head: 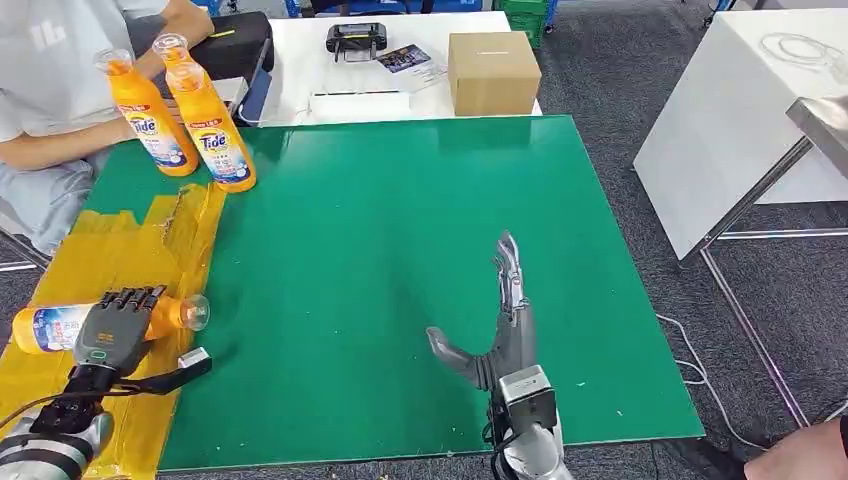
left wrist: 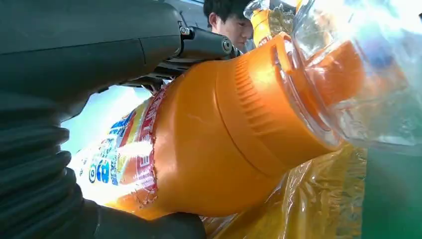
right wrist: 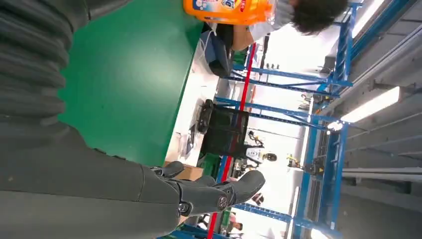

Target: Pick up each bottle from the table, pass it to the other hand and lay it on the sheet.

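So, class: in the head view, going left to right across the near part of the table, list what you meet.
Yellow sheet → lying bottle held by the left hand → bare green table → right hand, open and holding nothing.

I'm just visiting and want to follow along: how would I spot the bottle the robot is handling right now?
Start at the green table and look to its near left side, where a yellow sheet is spread. The bottle lies there on its side under the left robot hand, which grips it. The other two orange bottles stand upright at the far left corner.
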You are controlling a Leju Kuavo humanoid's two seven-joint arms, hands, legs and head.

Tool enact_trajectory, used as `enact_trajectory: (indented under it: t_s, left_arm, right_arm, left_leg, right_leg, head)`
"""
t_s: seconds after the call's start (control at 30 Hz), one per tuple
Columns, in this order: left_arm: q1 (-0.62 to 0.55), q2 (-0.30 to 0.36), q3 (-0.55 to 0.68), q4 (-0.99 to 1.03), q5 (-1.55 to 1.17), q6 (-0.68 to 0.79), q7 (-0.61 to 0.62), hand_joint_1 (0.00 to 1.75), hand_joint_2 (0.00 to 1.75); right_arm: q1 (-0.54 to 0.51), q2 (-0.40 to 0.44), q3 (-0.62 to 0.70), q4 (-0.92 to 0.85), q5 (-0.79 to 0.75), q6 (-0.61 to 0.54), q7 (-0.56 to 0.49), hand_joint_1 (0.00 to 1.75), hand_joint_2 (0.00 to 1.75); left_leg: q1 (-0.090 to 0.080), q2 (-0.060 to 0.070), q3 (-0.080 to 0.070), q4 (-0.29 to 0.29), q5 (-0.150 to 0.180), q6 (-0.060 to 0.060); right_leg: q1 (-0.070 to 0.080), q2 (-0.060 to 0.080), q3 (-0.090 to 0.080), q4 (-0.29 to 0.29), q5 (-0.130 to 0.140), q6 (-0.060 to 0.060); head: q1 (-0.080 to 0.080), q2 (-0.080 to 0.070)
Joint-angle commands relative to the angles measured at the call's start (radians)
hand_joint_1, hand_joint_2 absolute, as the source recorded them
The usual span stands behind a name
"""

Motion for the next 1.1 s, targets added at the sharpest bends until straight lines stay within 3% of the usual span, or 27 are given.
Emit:
enact_trajectory:
  t_s: [0.03, 0.43, 0.47, 0.5, 0.63, 0.73, 1.1]
  left_arm:
    - [0.017, -0.032, 0.01, 0.029, 0.003, -0.013, -0.002, 1.75, 1.75]
    - [0.017, -0.032, 0.01, 0.029, 0.003, -0.013, -0.002, 1.75, 1.75]
    - [0.095, -0.071, 0.106, -0.051, 0.254, -0.013, -0.253, 1.75, 1.75]
    - [0.148, -0.086, 0.144, -0.1, 0.253, -0.013, -0.367, 1.75, 1.75]
    - [0.204, -0.098, 0.158, -0.153, 0.231, -0.013, -0.349, 1.75, 1.75]
    - [0.196, -0.096, 0.158, -0.141, 0.231, -0.013, -0.35, 1.75, 1.75]
    - [0.18, -0.098, 0.161, -0.119, 0.232, -0.013, -0.362, 1.75, 1.75]
  right_arm:
    - [-0.016, -0.02, 0.0, 0.012, -0.004, -0.002, 0.0, 0.0, 1.75]
    - [-0.016, -0.02, 0.0, 0.012, -0.004, -0.002, 0.0, 0.0, 1.75]
    - [-0.025, -0.03, 0.008, 0.026, 0.005, 0.009, 0.005, 0.0, 1.75]
    - [-0.031, -0.029, 0.006, 0.042, 0.006, 0.01, 0.004, 0.0, 1.75]
    - [-0.038, -0.027, 0.007, 0.059, 0.005, 0.014, -0.001, 0.0, 1.75]
    - [-0.038, -0.025, 0.007, 0.06, 0.005, 0.014, -0.001, 0.0, 1.75]
    - [-0.041, -0.023, 0.006, 0.063, 0.005, 0.016, -0.004, 0.0, 1.75]
  left_leg:
    - [0.0, 0.001, 0.002, -0.001, -0.001, 0.001]
    - [0.0, 0.001, 0.005, -0.001, -0.002, 0.001]
    - [0.0, 0.001, 0.004, -0.001, -0.001, 0.001]
    - [0.001, 0.001, 0.007, -0.001, -0.003, 0.001]
    - [-0.001, 0.006, 0.008, -0.003, -0.003, 0.001]
    - [-0.001, 0.0, 0.005, -0.002, -0.002, 0.001]
    - [0.0, 0.0, 0.006, -0.002, -0.002, 0.001]
  right_leg:
    - [0.0, 0.0, 0.002, -0.001, 0.0, 0.0]
    - [0.0, 0.0, 0.005, -0.002, -0.001, 0.0]
    - [0.0, 0.0, 0.004, -0.002, -0.001, 0.0]
    - [0.001, 0.0, 0.008, -0.003, -0.002, -0.001]
    - [-0.001, 0.005, 0.007, -0.004, -0.001, 0.0]
    - [0.0, -0.001, 0.006, -0.003, -0.002, 0.0]
    - [0.0, 0.0, 0.007, -0.003, -0.002, -0.001]
  head:
    - [0.0, 0.0]
    - [0.0, 0.0]
    - [0.0, 0.0]
    - [0.0, 0.0]
    - [-0.001, 0.0]
    - [0.0, 0.0]
    - [0.0, 0.0]
